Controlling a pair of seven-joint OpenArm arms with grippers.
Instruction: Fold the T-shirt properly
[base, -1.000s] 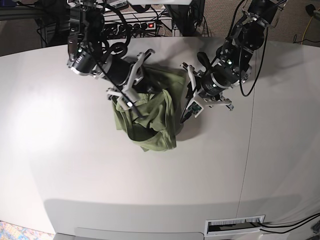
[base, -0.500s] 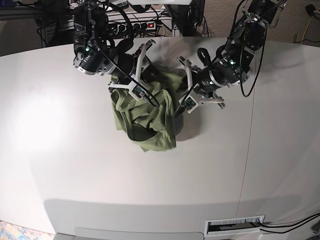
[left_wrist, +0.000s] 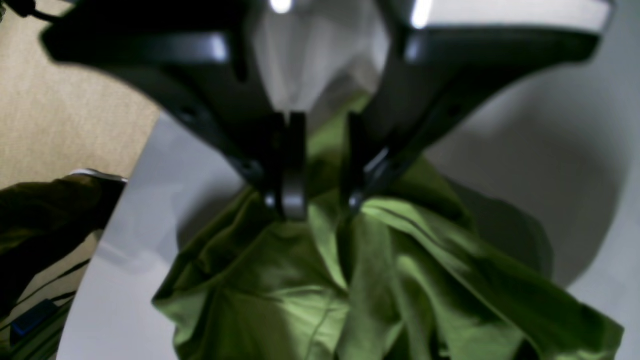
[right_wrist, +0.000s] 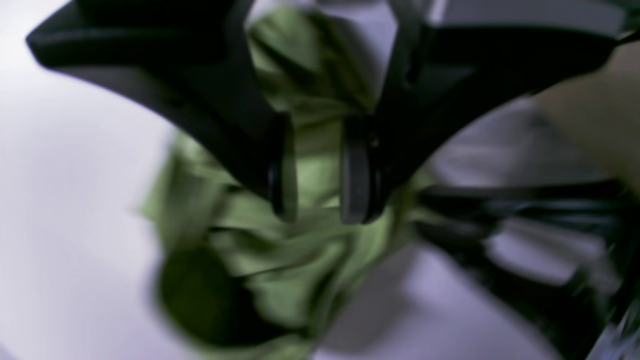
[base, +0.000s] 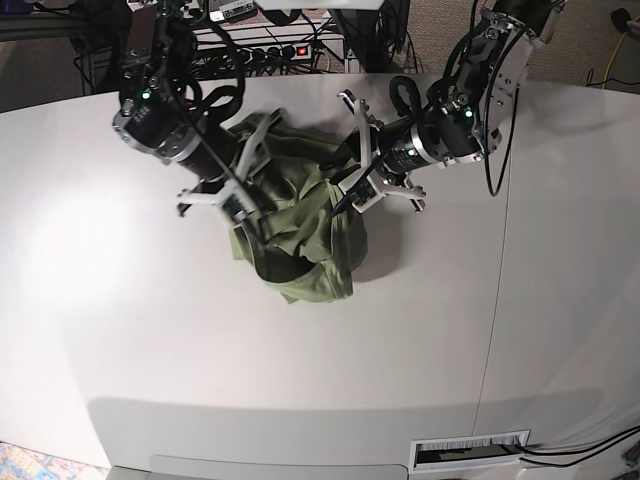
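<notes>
Base view: T-shirt (base: 300, 235), thin olive knit, lies bunched in soft creases at mid-bench (base: 150, 340), smooth and white. Left claw (left_wrist: 312, 202) hangs part open above the cloth; right claw (right_wrist: 317, 210) spread above cloth, view blurred.

Both arms are built from chunky black cylindrical segments with silver rings at the joints, plus a tiny green status light glowing on each one. The left arm (base: 470, 95) has a fat black cable looping loosely along its outside, and the right arm (base: 160, 95) carries curled black cabling near its top. The left gripper (base: 345, 190) and right gripper (base: 245, 205) each sit on a white bracket frame with long, thin dark fingers. Up close, the fingers (left_wrist: 287, 165) are matte black, sweeping out like wings from the body, with flat greyish pads at the tips. Wrist views are pretty blurry.
</notes>
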